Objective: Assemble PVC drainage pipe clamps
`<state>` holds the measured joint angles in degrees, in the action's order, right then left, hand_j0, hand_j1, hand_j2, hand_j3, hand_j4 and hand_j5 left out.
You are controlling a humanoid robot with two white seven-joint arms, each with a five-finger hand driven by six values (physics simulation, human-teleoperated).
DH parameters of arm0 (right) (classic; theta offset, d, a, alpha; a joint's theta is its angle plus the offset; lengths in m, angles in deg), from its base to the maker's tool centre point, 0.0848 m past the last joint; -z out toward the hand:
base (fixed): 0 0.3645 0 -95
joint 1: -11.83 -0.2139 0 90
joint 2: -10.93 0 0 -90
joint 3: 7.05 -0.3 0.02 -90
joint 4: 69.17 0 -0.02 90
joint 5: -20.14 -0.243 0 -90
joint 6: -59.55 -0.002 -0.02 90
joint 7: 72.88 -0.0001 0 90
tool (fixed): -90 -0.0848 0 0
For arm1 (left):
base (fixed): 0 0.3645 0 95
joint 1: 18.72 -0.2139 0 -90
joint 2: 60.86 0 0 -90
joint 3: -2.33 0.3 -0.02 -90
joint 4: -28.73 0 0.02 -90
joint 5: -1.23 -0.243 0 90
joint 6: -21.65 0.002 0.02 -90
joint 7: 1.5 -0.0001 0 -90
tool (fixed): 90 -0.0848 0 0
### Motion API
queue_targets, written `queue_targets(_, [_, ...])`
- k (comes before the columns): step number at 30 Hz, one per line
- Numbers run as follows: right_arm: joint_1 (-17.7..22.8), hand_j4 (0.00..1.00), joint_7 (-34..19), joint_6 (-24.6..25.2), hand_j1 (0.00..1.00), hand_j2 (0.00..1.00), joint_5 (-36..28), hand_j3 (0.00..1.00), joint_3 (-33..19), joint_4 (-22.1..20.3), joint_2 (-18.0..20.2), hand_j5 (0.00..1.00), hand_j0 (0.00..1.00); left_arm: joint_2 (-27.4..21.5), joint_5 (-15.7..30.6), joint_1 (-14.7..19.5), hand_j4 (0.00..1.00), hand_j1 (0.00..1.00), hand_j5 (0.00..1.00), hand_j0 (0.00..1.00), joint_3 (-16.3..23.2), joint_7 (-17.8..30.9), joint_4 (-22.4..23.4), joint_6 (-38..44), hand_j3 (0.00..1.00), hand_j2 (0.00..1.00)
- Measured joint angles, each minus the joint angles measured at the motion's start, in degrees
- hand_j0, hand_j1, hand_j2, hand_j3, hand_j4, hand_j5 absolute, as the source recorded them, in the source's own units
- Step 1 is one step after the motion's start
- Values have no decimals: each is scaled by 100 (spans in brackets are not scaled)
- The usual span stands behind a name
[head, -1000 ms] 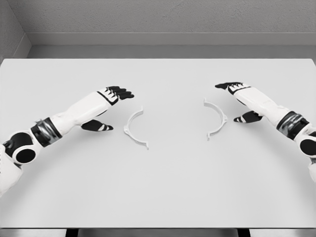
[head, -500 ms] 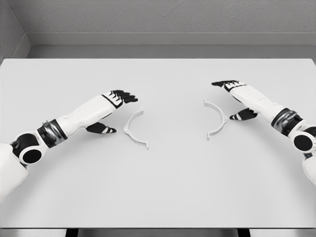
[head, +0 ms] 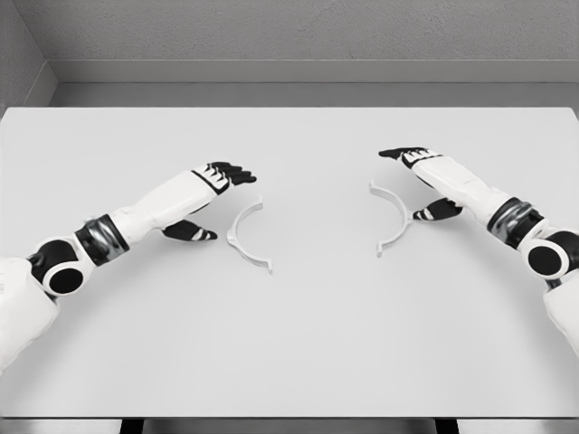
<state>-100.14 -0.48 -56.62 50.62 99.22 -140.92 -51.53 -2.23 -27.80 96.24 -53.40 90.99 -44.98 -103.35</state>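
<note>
With both clamp halves lying apart on the table (head: 298, 344), the spread left hand (head: 210, 194) should close squarely over its half (head: 246, 233) while the spread right hand (head: 423, 181) pinches its own (head: 395, 217) without nudging it.

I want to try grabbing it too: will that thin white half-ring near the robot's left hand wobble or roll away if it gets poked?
Probably not roll: the left clamp half lies flat on the table. It looks thin, so likely light and apt to slide when the left hand nudges it. Its low profile may make pinching tricky.
</note>
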Motion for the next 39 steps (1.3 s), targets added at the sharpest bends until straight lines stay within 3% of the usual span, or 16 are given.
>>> queue_targets(39, [-352, 100, 0, 220, 100, 100, 24, 100, 586, 63, -477, 100, 100, 432, 1, -18, 100, 100, 100, 100, 22, 0, 19, 0, 100, 100])
